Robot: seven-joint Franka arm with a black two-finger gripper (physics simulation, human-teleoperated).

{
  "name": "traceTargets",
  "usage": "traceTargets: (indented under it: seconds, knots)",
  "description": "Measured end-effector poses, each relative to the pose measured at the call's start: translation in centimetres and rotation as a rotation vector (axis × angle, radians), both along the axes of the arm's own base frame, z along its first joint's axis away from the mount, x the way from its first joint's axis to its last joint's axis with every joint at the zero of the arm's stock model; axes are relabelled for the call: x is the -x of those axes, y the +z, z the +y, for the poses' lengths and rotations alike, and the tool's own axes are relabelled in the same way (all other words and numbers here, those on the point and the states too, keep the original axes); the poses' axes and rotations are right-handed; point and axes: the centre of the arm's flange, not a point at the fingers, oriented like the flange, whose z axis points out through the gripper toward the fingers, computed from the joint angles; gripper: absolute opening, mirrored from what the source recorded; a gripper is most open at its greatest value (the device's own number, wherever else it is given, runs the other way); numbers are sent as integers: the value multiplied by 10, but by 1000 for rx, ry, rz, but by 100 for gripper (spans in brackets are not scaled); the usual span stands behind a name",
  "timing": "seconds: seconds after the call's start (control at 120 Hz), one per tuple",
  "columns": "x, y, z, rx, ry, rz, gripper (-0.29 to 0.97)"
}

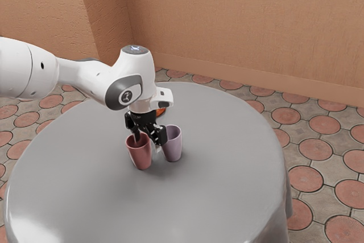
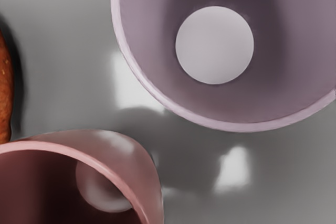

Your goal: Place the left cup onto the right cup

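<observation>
**A:** Exterior view shows the gripper (image 1: 145, 135) down at the rim of the pink cup (image 1: 139, 153), on the side nearest the lavender cup (image 1: 172, 145). I cannot tell whether the claw is apart or clamped.

**B:** And the cups?

**A:** Both stand upright on the grey table (image 1: 227, 186), mouths up, long axes vertical, just beside each other. The pink one is at the exterior view's left.

**B:** The wrist view looks down into both and shows their round floors, with an orange thing (image 2: 4, 93) near the pink cup.

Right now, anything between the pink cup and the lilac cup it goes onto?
Nothing visible. The pink cup and lilac cup stand side by side, bare table between. The gripper sits at the pink cup's rim; an orange object lies off that path.
</observation>
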Motion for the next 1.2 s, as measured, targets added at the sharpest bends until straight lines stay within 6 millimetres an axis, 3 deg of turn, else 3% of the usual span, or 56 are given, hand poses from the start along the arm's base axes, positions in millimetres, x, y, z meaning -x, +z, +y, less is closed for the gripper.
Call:
traceTargets:
  seconds: [0.258, 0.9, 1.2]
  knots:
    - [5, -11, 0, 3, -2, 4, 50]
    - [6, -23, 11, 9, 9, -16, -1]
    - [6, -22, 11, 9, 6, -25, -9]
